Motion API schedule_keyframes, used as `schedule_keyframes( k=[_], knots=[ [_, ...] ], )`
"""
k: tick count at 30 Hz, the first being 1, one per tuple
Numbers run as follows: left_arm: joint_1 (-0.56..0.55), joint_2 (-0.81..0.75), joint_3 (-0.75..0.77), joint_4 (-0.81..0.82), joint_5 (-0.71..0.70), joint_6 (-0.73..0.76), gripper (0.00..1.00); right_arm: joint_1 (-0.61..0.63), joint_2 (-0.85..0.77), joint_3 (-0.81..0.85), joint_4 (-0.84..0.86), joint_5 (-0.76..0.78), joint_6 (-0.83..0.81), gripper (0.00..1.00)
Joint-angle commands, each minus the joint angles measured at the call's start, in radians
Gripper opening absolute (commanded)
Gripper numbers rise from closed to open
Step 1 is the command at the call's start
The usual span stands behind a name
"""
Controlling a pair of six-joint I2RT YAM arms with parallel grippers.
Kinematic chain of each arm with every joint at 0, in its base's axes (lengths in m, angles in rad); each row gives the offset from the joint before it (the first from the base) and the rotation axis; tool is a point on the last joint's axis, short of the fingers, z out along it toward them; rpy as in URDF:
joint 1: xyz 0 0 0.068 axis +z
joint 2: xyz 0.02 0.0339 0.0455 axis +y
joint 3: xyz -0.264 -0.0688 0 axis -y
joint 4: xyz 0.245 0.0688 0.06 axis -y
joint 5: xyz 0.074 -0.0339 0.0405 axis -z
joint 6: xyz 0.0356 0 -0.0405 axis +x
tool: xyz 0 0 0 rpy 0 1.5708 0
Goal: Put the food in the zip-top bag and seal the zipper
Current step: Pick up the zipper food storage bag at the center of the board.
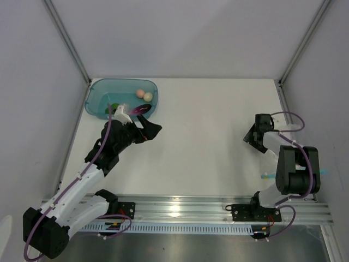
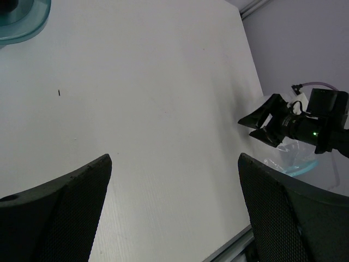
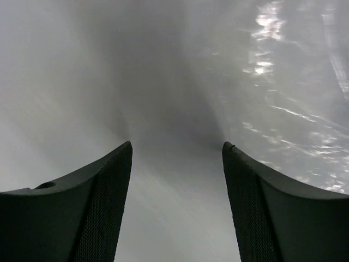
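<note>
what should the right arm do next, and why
Probably nudge the right gripper sideways onto the clear bag and close on its edge. Its jaws stand apart with nothing between them, the crinkled plastic lies off to one side, and all the food sits in the teal tub, so the bag likely needs gripping first.

Robot lab test cell, plain grey panel walls [image 1: 32, 82], metal frame posts [image 1: 68, 38], white table [image 1: 207, 142], aluminium mounting rail [image 1: 180, 210]

Zip-top bag [image 1: 266, 176] mostly hidden under right arm [image 1: 294, 169]; green food [image 1: 110, 111] half hidden behind left arm [image 1: 117, 139]; tub [image 2: 22, 24] partly hidden.
</note>
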State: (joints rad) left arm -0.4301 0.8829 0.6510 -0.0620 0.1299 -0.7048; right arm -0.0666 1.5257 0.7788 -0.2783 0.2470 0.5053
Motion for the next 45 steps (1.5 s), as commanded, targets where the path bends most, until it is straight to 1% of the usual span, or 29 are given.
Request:
schedule_keyframes(
  k=[1,5,6,8,9,10,12,13,14,15,17,20,21,23,24,25,30,33,34,35,37,38,39,42,45],
  knots=[
    [-0.007,-0.051,0.038,-0.031,-0.022,0.030,0.98,0.063,0.083,0.043,0.071,-0.124,0.044,0.69],
    [-0.007,-0.108,0.016,-0.067,-0.035,0.033,0.98,0.183,0.142,0.097,0.114,-0.202,0.075,0.69],
    [-0.007,-0.120,0.012,-0.068,-0.041,0.033,0.98,0.239,0.146,0.109,0.123,-0.212,0.073,0.69],
    [-0.007,-0.153,-0.005,-0.075,-0.047,0.034,0.98,0.301,0.149,0.149,0.126,-0.235,0.084,0.69],
    [-0.007,-0.160,-0.007,-0.078,-0.050,0.036,0.99,0.362,0.148,0.166,0.123,-0.235,0.084,0.69],
    [-0.007,-0.163,-0.010,-0.081,-0.050,0.042,0.98,0.393,0.143,0.184,0.117,-0.262,0.087,0.69],
    [-0.007,-0.167,-0.004,-0.088,-0.046,0.047,0.98,0.448,0.107,0.227,0.093,-0.236,0.075,0.70],
    [-0.007,-0.164,0.005,-0.094,-0.042,0.054,0.99,0.479,0.087,0.243,0.074,-0.195,0.070,0.71],
    [-0.007,-0.156,0.007,-0.107,-0.039,0.056,0.99,0.481,0.052,0.255,0.026,-0.145,0.067,0.73],
    [-0.007,-0.154,0.018,-0.111,-0.029,0.059,0.99,0.469,0.036,0.282,-0.007,-0.128,0.067,0.75],
    [-0.007,-0.150,0.025,-0.105,-0.018,0.064,0.99,0.392,-0.004,0.306,-0.094,-0.077,0.053,0.81],
    [-0.007,-0.147,0.018,-0.084,0.008,0.056,0.98,0.292,-0.042,0.321,-0.157,0.029,-0.013,0.99],
    [-0.007,-0.141,0.010,-0.067,0.016,0.051,0.98,0.271,-0.053,0.323,-0.195,0.099,-0.030,0.99],
    [-0.007,-0.128,0.009,-0.050,0.042,0.041,0.98,0.208,-0.052,0.327,-0.243,0.156,-0.076,1.00],
    [-0.007,-0.124,0.001,-0.030,0.053,0.034,0.98,0.197,-0.041,0.327,-0.254,0.184,-0.091,1.00],
    [-0.009,-0.111,-0.004,-0.018,0.072,0.025,0.98,0.188,-0.033,0.329,-0.266,0.245,-0.111,1.00],
    [-0.024,-0.062,-0.016,0.040,0.106,0.004,0.98,0.205,0.030,0.327,-0.289,0.353,-0.140,0.99],
    [-0.033,-0.026,-0.007,0.056,0.125,-0.002,0.98,0.192,0.100,0.333,-0.301,0.460,-0.133,0.99],
    [-0.038,-0.018,-0.002,0.056,0.128,-0.004,0.98,0.188,0.149,0.341,-0.314,0.503,-0.123,0.99],
    [-0.044,-0.007,-0.001,0.060,0.128,-0.004,0.98,0.186,0.174,0.349,-0.332,0.587,-0.107,0.99],
    [-0.048,0.005,-0.001,0.094,0.134,-0.007,0.98,0.185,0.229,0.372,-0.354,0.674,-0.091,0.99],
    [-0.053,0.019,0.001,0.103,0.137,-0.009,0.98,0.185,0.282,0.381,-0.389,0.720,-0.077,0.99],
    [-0.053,0.027,0.004,0.108,0.146,-0.010,0.98,0.180,0.307,0.396,-0.407,0.785,-0.039,0.99],
    [-0.058,0.056,0.015,0.116,0.160,-0.013,0.98,0.156,0.373,0.398,-0.433,0.804,-0.005,0.99],
    [-0.064,0.073,0.013,0.128,0.163,-0.013,0.98,0.134,0.386,0.376,-0.412,0.804,0.022,0.99]
  ],
)
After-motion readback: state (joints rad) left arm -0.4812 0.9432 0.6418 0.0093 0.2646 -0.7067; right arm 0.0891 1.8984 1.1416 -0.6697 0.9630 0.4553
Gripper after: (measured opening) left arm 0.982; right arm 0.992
